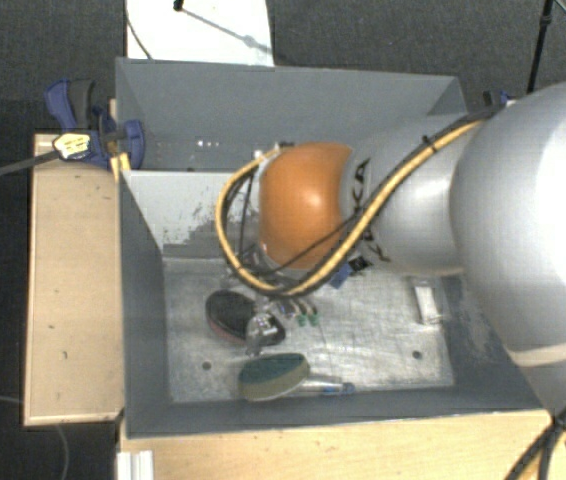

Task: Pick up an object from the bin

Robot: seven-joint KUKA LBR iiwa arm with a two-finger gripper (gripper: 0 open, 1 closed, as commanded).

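"While I was low in the bin point(148, 298), my fingers point(263, 330) sat just above the floor, btw a dark oval thing point(229, 313) w/ a reddish face and a green oval pad point(275, 373) nearer the front wall."

"Open or closed?"

"Couldn't tell. My orange wrist cover point(298, 203) and the cable loop point(225, 228) hung right over them, so the gap was hidden. Nothing showed btw them, so I claimed no hold."

"Which obj was the target, then?"

"Prob. the dark oval thing. It lay touching or just beside the tips, on the view's left. The pad lay a bit apart toward the front, w/ a thin pen-like stick point(328, 390) beside it. Couldn't say for sure which."

"Why so steep a pose?"

"The arm came in from the right, and those things lay toward the left-front of the floor, so the wrist had to fold down and come at them from above. Flat things on a flat floor needed a top-down pinch, IMO."

"Anything else in there?"

"A small white piece point(426, 303) well apart near the right side, a blue bit point(338, 280) under my forearm, and small green bits point(308, 316) just beside the tips. Risk, as I judged it: the low oval could've slid on the metal instead of lifting."
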